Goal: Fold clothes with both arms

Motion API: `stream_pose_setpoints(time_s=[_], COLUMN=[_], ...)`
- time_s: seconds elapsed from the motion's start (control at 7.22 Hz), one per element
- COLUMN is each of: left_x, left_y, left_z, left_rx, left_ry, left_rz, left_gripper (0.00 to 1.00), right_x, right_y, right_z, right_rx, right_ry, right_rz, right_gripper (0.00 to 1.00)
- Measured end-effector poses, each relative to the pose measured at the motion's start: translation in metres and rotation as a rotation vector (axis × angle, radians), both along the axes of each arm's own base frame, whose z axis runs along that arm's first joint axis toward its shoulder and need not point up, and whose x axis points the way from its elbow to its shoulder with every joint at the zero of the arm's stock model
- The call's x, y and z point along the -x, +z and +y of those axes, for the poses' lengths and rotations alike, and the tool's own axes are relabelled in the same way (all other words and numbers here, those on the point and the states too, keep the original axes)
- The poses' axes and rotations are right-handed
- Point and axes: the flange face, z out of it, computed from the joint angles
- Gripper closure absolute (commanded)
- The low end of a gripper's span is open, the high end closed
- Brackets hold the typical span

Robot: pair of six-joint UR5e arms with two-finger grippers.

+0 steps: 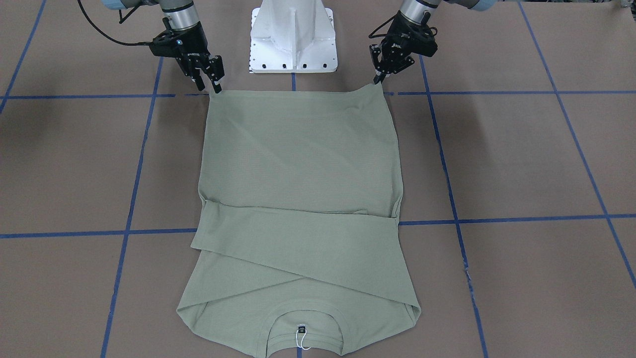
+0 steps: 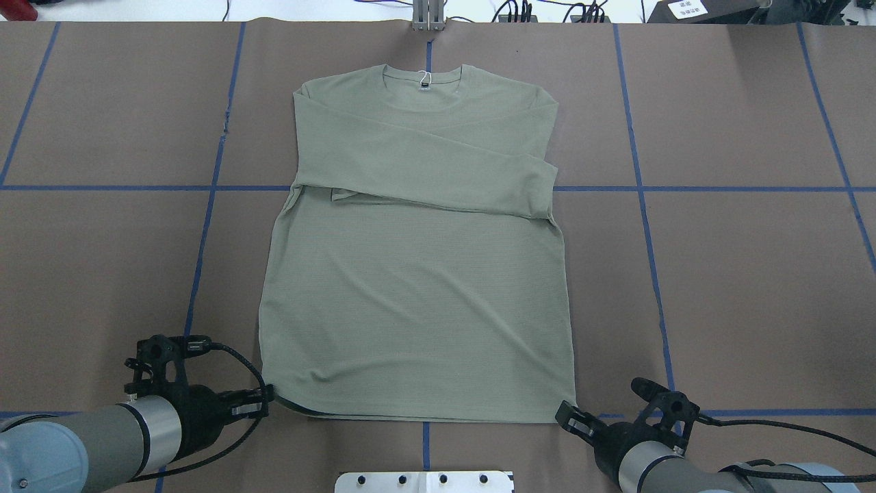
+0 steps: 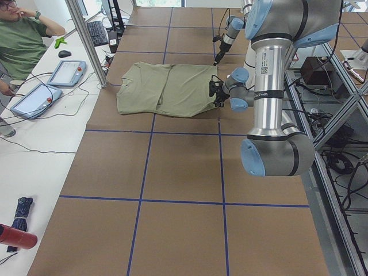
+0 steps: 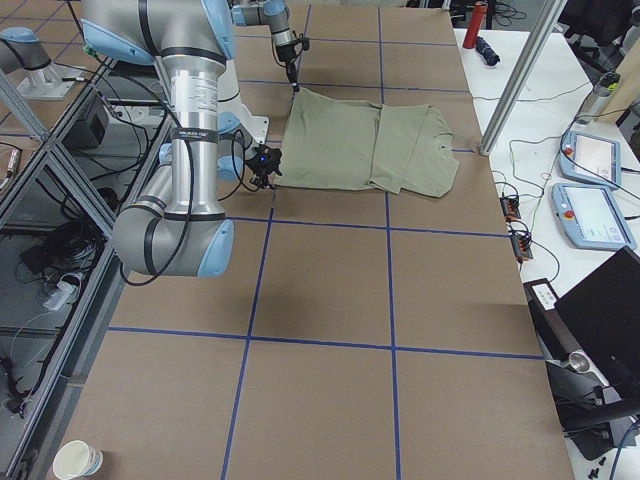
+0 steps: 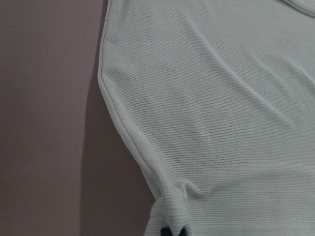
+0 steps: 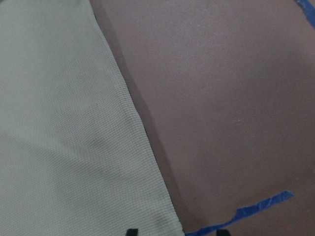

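Observation:
The pale sage-green shirt (image 2: 417, 274) lies flat on the brown table, collar and black neck tag (image 2: 424, 85) at the far side, both sleeves folded across the chest. At the near hem's left corner, my left gripper (image 2: 268, 396) is shut on the fabric; the left wrist view shows the hem bunched (image 5: 167, 206) between its tips, and that corner is lifted slightly (image 1: 378, 85). My right gripper (image 2: 564, 416) is open at the hem's right corner (image 6: 170, 223), with one finger over the cloth and the other over bare table.
The white pedestal base (image 1: 293, 40) stands between the arms, just behind the hem. Blue tape lines (image 2: 650, 188) cross the table. A person sits at a side bench (image 3: 23, 40) with tablets (image 3: 66, 72) beyond the collar end.

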Motion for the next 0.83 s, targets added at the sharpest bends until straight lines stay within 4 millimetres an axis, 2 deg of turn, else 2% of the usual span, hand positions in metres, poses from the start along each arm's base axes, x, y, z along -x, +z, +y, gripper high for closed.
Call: stream_pose_setpoints(time_s=[0.28,0.42,0.55,0.69,0.83], left_x=[0.0002,0.0006,0.0012,0.0017,0.0021], left_y=[-0.0006,-0.0014,-0.0025,-0.0034,-0.0042], left_z=[0.0003,0.0004,0.0004,0.0004,0.0005], left_rx=[0.0,0.0,-0.001,-0.001,-0.001], left_ry=[0.001,0.001,0.0,0.0,0.0], left_rz=[0.001,0.003,0.005,0.007,0.009], left_gripper=[1.0,1.0,1.0,1.0,1.0], right_x=[0.0028,0.0033,0.0035,0.0034,0.0028], right_y=[-0.0013,-0.0007,-0.0003,-0.0005,-0.0014], right_z=[0.0025,0.0026,0.0026,0.0019,0.0004], right_rx=[-0.001,-0.002,-0.004,-0.005,-0.005], right_ry=[-0.006,-0.007,-0.008,-0.007,-0.006], right_rz=[0.0,0.003,0.005,0.006,0.005], right_gripper=[0.64,0.77,0.95,1.0,1.0])
